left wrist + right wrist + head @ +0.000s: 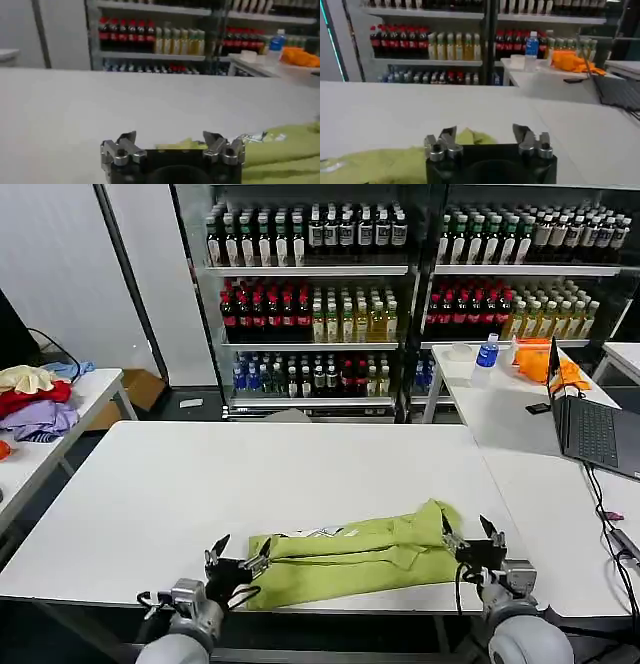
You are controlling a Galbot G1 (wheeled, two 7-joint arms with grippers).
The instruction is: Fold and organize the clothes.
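White table (200, 484): T-shirt (350, 556) folded into long strip, cross-folds left. Left gripper (238, 561) & right gripper (473, 539) at its ends, fingers spread, empty.

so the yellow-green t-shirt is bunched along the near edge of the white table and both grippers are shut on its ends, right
Not quite. The T-shirt does lie bunched along the near edge of the white table, but the head view shows the left gripper and right gripper open at its ends, gripping nothing.
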